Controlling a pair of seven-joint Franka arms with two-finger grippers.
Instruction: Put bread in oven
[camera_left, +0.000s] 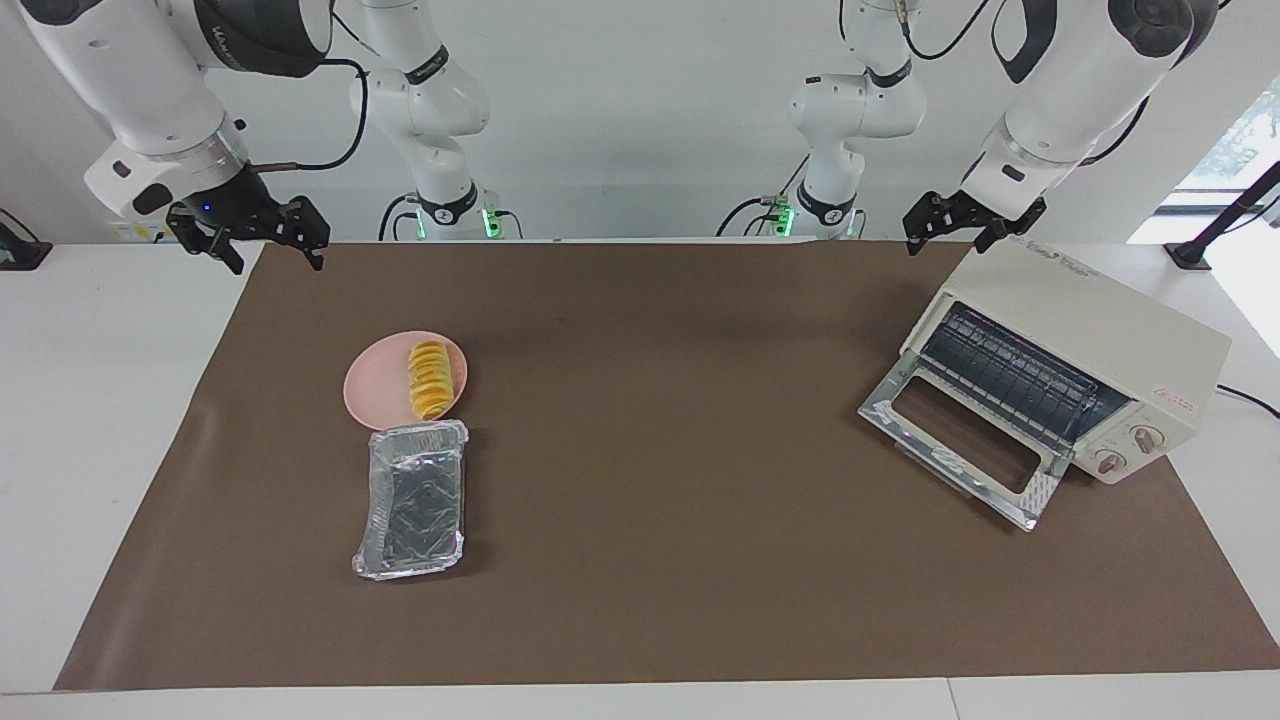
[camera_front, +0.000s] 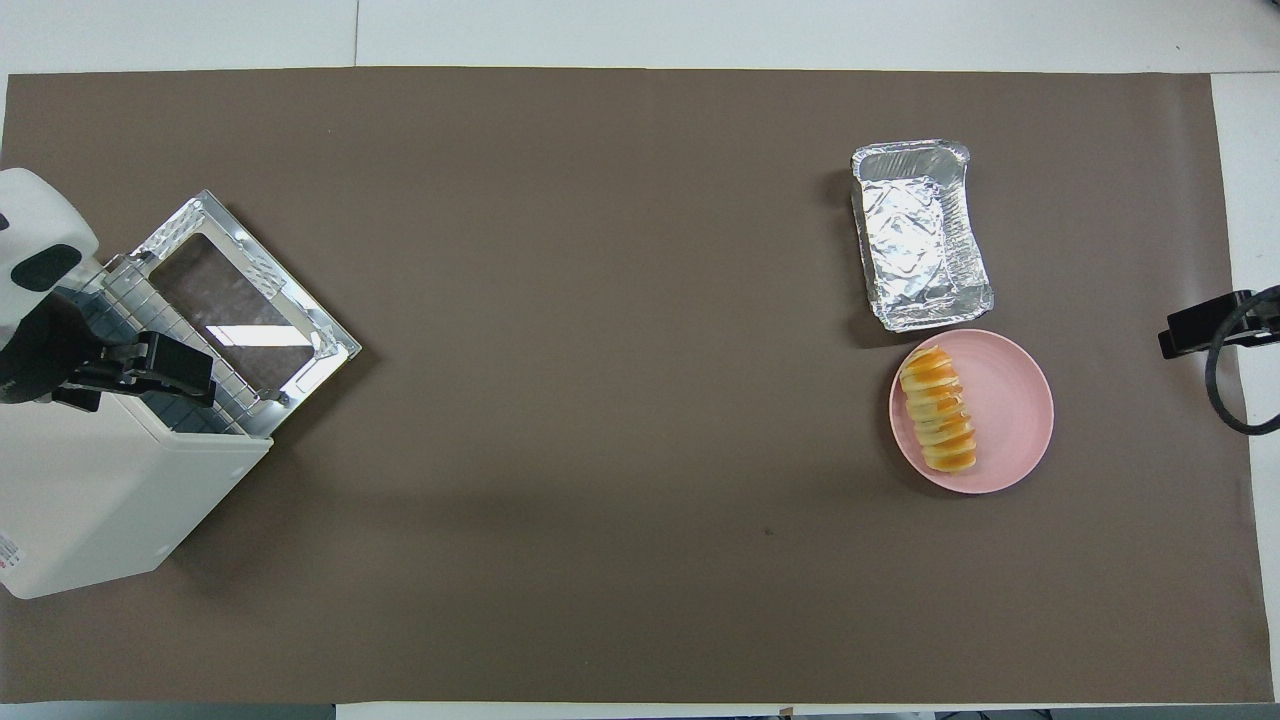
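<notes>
One loaf of bread (camera_left: 430, 379) lies on a pink plate (camera_left: 378, 385) toward the right arm's end of the table (camera_left: 660, 480), its long axis running from the robots outward. The right pincer (camera_left: 250, 236), open and empty, is judged nearer; the left pincer (camera_left: 972, 222), also open, hangs over the open oven (camera_left: 1090, 340).

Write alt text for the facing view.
A bread loaf lies on a pink plate toward the right arm's end of a brown mat, a foil tray beside it, farther from the robots. The oven stands at the left arm's end, door down. Both grippers, right and left, hang open and empty.
</notes>
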